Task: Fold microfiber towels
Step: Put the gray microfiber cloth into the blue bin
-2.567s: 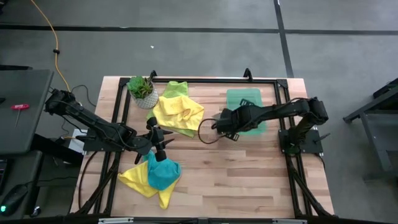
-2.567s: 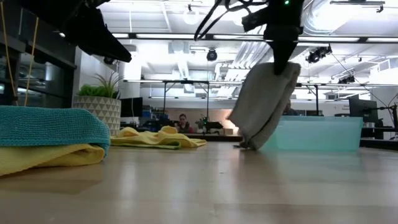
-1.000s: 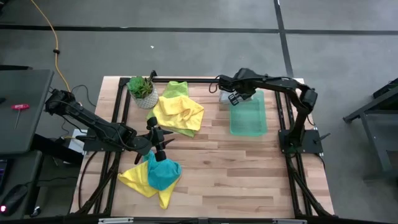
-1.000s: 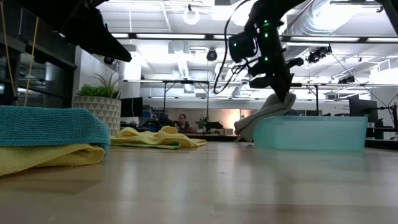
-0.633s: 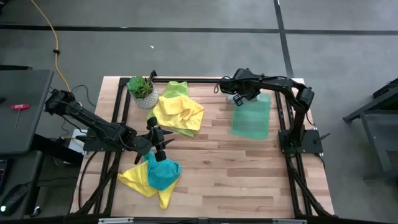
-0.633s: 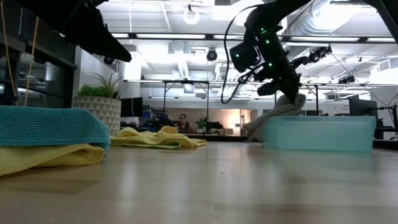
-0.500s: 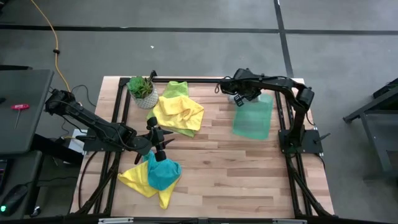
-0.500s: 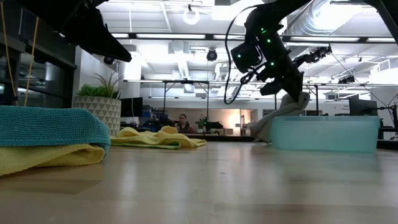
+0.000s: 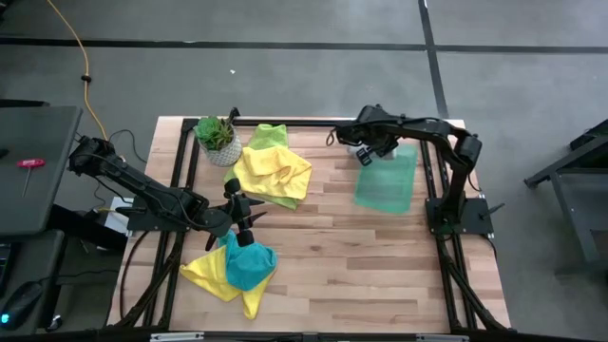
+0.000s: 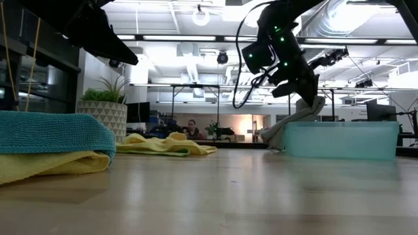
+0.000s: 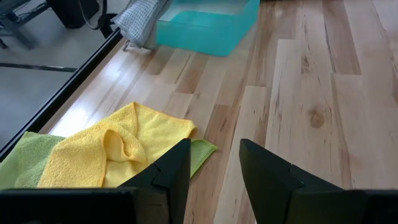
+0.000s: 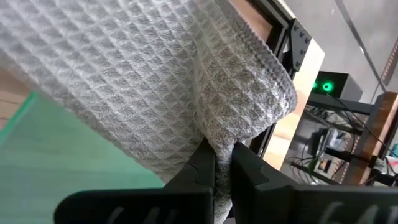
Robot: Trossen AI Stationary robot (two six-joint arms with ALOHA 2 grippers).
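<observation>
My right gripper [image 9: 367, 148] is shut on a grey waffle-weave towel [image 10: 292, 125] at the far end of the translucent green tray [image 9: 385, 182]. My left gripper [image 9: 249, 228] hangs open and empty just above a teal towel [image 9: 250, 266] that lies on a yellow towel [image 9: 211, 275] near the front left. Another yellow towel [image 9: 272, 169] lies crumpled on a lime green one [image 9: 270, 135] at the far left. In the left wrist view, the open fingers [image 11: 180, 174] point toward that pile [image 11: 118, 149]. My right gripper pinches a bunched fold of the grey towel [image 12: 219, 149] between its two fingers [image 12: 203, 163], several layers thick. The fingers slant down from above. The towel hangs slack below them, against the tray's wall, and its lower end [image 10: 272, 142] lies on the table.
A small potted plant [image 9: 216, 137] stands at the far left corner. A black frame [image 9: 313, 123] runs along the table's edges. Bare wood [image 9: 361, 266] fills the middle and the front right.
My right gripper has gone well toward the table's far edge and a little right, still shut on the grey towel, which has dragged along with it. The green tray has slid slightly right and turned askew.
</observation>
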